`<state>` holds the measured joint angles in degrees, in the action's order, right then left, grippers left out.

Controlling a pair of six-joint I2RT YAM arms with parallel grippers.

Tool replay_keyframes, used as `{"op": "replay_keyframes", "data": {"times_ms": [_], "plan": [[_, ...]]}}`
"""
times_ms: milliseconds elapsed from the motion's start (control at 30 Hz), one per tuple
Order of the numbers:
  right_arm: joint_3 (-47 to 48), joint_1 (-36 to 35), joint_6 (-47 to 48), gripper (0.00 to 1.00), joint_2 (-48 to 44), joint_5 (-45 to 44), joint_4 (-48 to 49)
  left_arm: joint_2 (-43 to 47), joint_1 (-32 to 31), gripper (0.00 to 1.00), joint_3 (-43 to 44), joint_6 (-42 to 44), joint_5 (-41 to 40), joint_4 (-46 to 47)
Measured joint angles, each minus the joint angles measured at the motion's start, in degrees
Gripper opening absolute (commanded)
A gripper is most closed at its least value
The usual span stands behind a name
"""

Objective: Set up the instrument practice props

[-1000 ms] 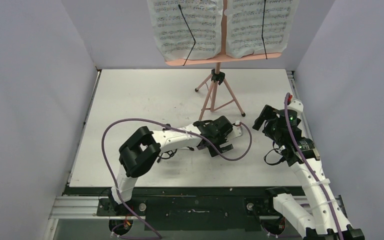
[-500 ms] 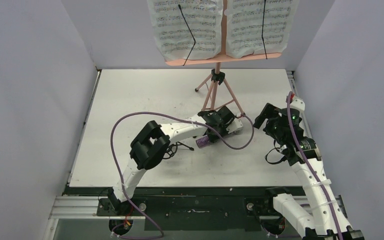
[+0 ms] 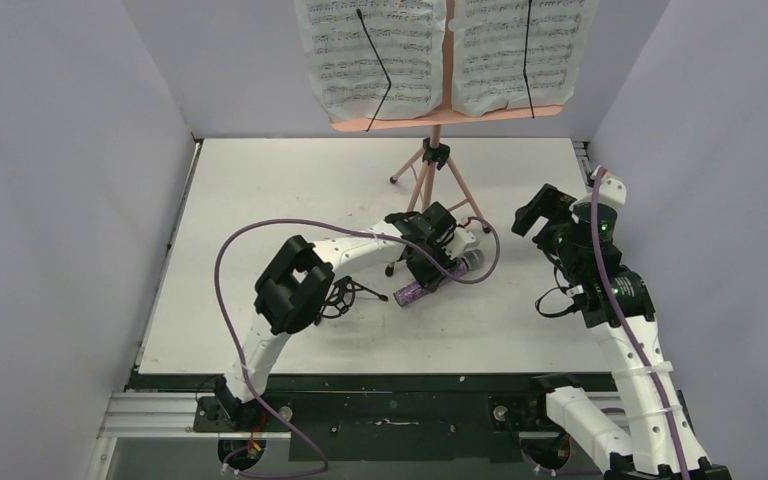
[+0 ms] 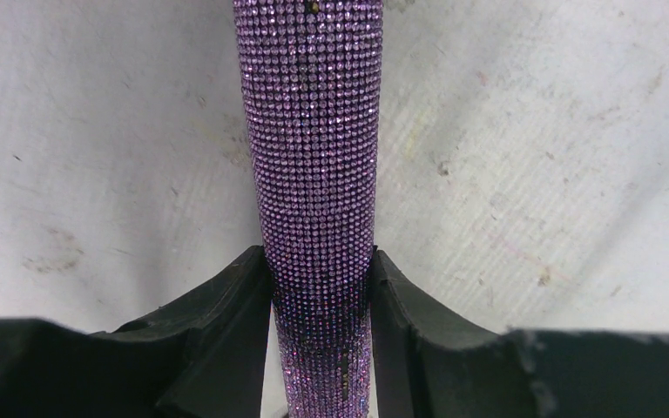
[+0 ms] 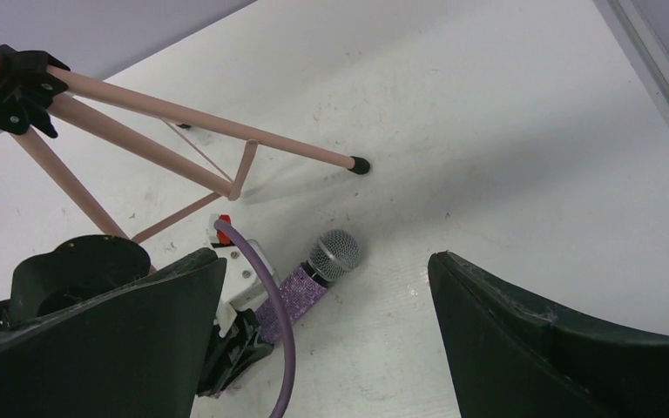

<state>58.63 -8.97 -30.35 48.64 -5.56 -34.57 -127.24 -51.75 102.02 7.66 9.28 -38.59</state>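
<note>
The purple glitter microphone (image 3: pixel 415 288) lies low over the table, its silver head (image 3: pixel 470 262) pointing right. My left gripper (image 3: pixel 430 265) is shut on its body. In the left wrist view both black fingers (image 4: pixel 235 300) press the sides of the microphone (image 4: pixel 318 157). My right gripper (image 3: pixel 540 212) hangs open to the right, with nothing between its fingers. Its wrist view looks down on the microphone (image 5: pixel 300 292) and one foot of the pink music stand (image 5: pixel 359 163). The music stand (image 3: pixel 440 170) stands at the back with two sheet-music pages (image 3: pixel 375 55) on it. The small black tripod (image 3: pixel 352 293) sits by the left arm's elbow, partly hidden.
Grey walls close in the white table (image 3: pixel 260 200) on the left, back and right. The left arm's purple cable (image 3: pixel 250 235) loops over the table, and the stand's tripod legs (image 3: pixel 465 205) spread just behind the left gripper.
The left gripper turned in place and closed on the microphone, which now lies angled with more of it showing. The right arm rose, still open.
</note>
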Motion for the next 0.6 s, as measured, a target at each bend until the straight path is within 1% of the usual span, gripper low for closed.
{"op": "replay_keyframes", "data": {"times_ms": [167, 333, 500, 600], "plan": [[0.85, 0.02, 0.04, 0.9, 0.02, 0.0, 0.61, 3.76, 0.04, 0.0, -4.72, -2.75, 1.75, 1.01], [2.27, 0.04, 0.11, 0.9, 0.07, 0.94, 1.6, 11.13, -0.09, 0.0, -10.73, -5.73, 2.25, 3.89], [3.52, 0.04, 0.0, 0.9, 0.07, 2.73, 2.6, 22.23, -0.07, 0.0, -18.29, -9.88, 3.93, 11.02], [4.44, 0.04, -0.44, 0.9, 0.11, 3.63, 2.8, 28.72, -0.07, 0.0, -22.8, -13.0, 5.16, 17.46]]}}
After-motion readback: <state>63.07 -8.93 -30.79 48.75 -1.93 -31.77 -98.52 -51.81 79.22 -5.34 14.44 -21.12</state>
